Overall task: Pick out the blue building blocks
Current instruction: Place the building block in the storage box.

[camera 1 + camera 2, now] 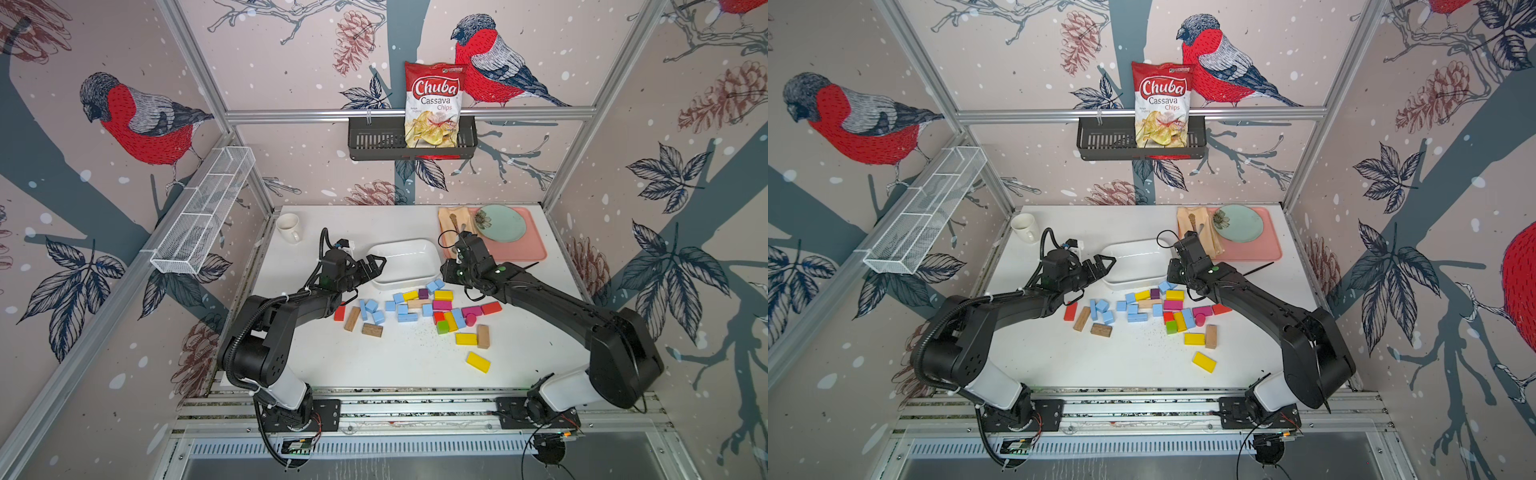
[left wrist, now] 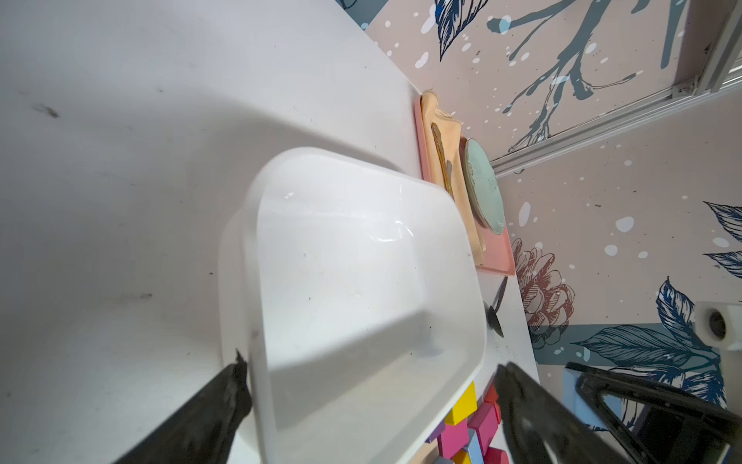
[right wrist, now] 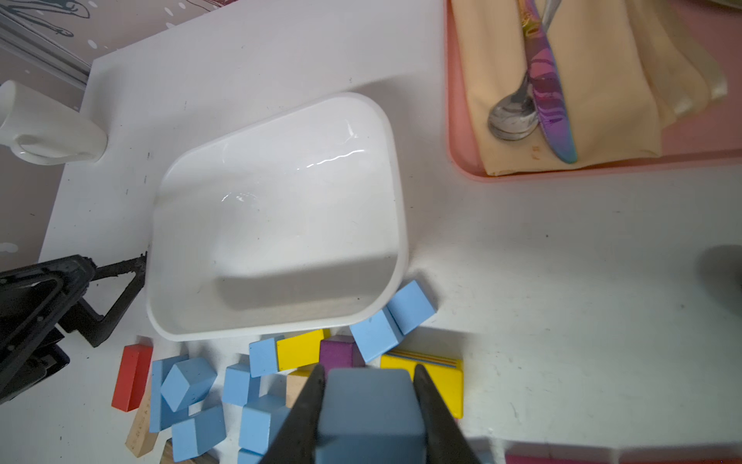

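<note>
Left arm (image 1: 291, 301): stretched forward low over the worktop (image 1: 395, 361); left pincer (image 1: 377, 266) spread wide, holding nothing. Right arm (image 1: 540, 297): angled inward, wrist tipped down; right pincer (image 3: 369, 369) clamped on a blue block (image 3: 371, 413).

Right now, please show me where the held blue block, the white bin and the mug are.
held blue block (image 3: 371, 413): right wrist view, middle of its visible face.
white bin (image 3: 281, 225): right wrist view, its bare floor.
mug (image 3: 52, 128): right wrist view, its side wall.
</note>
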`<state>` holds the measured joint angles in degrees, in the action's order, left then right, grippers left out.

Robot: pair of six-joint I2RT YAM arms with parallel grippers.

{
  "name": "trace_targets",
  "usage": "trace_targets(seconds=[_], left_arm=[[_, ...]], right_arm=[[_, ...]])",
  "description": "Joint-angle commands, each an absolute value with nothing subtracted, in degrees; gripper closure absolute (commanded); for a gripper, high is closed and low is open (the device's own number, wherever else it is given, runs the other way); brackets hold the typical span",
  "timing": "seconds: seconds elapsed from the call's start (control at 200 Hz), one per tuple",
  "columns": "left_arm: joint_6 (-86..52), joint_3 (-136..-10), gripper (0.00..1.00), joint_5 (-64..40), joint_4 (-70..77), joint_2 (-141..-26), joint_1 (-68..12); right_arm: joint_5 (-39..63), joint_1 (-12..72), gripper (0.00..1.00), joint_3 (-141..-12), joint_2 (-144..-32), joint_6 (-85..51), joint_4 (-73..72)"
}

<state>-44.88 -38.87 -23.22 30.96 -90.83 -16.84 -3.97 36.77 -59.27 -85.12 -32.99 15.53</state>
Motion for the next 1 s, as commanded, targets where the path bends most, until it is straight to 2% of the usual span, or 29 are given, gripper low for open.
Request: trace_targets(seconds=[0.0,0.205,0.55,0.996], left_arm=[[-42.28,-39.17,0.02,-19.44,30.57,-87.56,-16.88],[-36.29,-37.2,0.01,-12.82,24.29,-75.69,-16.39],[-30.8,-29.74,0.01,-2.88,16.96,-56.99,-16.42],[-31.02,-25.66,0.01,-1.19,17.23,-51.86,-16.43]], right_arm=[[-6.75,37.98,1.0,-62.37,-87.41,-34.18,15.99],[-11.28,40.73,1.0,-73.95,-97.79,-33.01,21.13],[-10.71,43.65,0.99,-93.25,-116.6,-31.48,24.64],[-2.25,44.32,0.94,-114.13,-134.91,-31.88,25.46]])
